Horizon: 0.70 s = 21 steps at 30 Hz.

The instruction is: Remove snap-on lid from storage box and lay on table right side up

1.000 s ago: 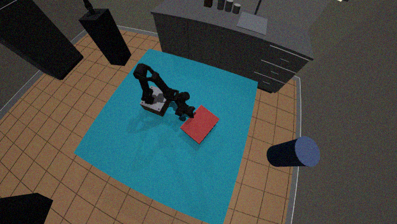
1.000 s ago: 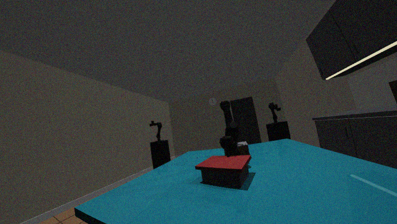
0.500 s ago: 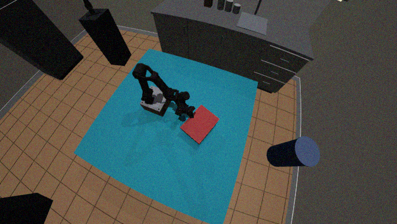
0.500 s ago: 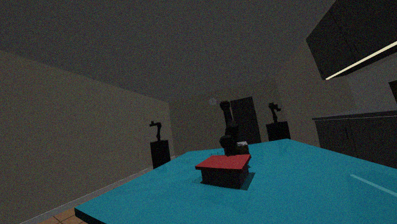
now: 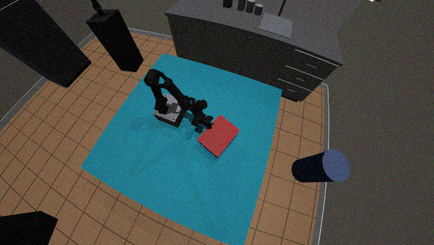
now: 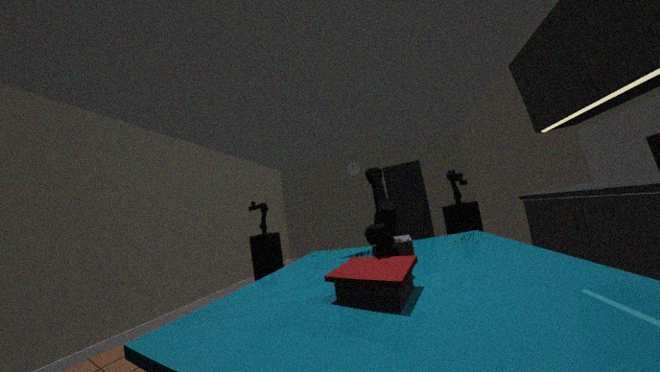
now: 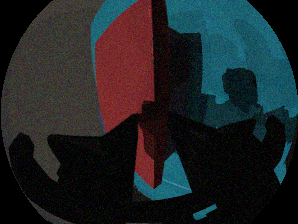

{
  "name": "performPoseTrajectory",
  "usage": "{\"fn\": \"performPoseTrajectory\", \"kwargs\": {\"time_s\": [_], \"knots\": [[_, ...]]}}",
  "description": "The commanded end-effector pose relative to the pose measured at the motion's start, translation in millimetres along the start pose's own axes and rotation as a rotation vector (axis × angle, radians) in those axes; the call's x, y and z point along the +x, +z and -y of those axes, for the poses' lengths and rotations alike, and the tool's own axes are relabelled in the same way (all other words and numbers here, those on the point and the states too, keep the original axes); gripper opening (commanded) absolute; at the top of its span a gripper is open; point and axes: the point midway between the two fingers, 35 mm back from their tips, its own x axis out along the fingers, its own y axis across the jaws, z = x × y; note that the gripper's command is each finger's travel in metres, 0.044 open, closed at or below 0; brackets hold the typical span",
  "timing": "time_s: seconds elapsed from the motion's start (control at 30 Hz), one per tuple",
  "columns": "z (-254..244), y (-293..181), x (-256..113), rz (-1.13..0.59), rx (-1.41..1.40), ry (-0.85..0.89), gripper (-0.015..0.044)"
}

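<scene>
The red lid point(image 5: 219, 136) point(image 6: 374, 268) point(image 7: 125, 65) lies right side up over the dark storage box point(image 6: 369, 293) point(image 7: 185, 70), which stands on the blue table point(image 5: 142, 189) point(image 6: 480, 326). Box walls show below the lid in the exterior view; any small gap between lid and box is too dark to tell. My gripper point(image 5: 206, 125) point(image 7: 152, 117) is open at the lid's edge, on the side facing the arm's base, with one finger on its top side and one below. The fingertips are hidden behind the lid in the exterior view.
The arm's base point(image 5: 168, 115) point(image 6: 404, 245) stands behind the box, close to the gripper. A dark counter point(image 5: 227, 47) runs along one side of the table. A blue cylinder point(image 5: 335, 165) stands beyond the table's edge, and dark pedestals point(image 5: 117, 44) point(image 6: 267, 256) stand behind the table.
</scene>
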Motion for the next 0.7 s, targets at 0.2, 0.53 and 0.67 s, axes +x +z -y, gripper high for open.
{"fn": "performPoseTrajectory", "kwargs": {"time_s": [0.2,0.53,0.67], "knots": [[-3.3,-0.4,-2.4,0.001,0.003,0.004,0.0],[-3.2,-0.4,-1.6,-0.001,0.001,0.003,0.0],[-3.4,-0.4,-1.3,-0.001,0.001,0.003,0.0]]}}
